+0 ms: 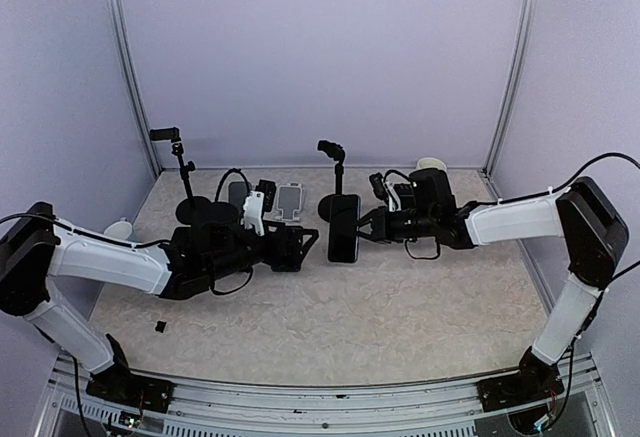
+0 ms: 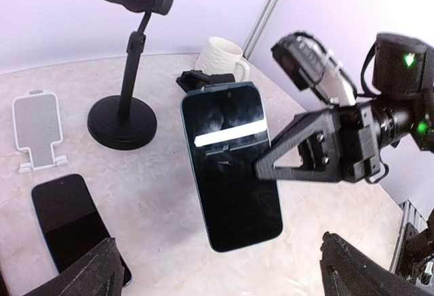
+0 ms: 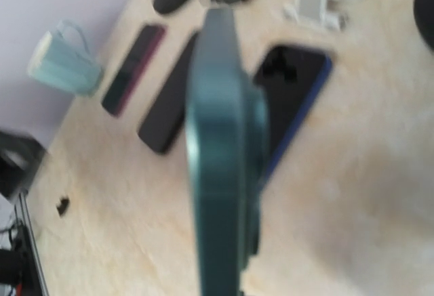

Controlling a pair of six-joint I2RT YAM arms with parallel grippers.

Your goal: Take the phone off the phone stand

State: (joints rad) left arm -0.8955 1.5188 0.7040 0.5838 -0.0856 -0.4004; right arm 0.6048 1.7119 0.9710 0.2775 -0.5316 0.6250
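Gripping the phone (image 2: 230, 167) edgewise, the right fingers (image 2: 268, 167) hold it clear of the stand (image 1: 336, 162) at twelve o'clock; the left fingers (image 2: 366, 269) gape empty.

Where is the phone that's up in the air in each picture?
Top external: the phone is in the middle, between the two arms.
Left wrist: the phone fills the centre, screen toward the camera.
Right wrist: the phone is seen edge-on, a blurry teal strip down the middle.
Shared landmark: the white folding stand, at the left in the left wrist view and blurry at the top right in the right wrist view.
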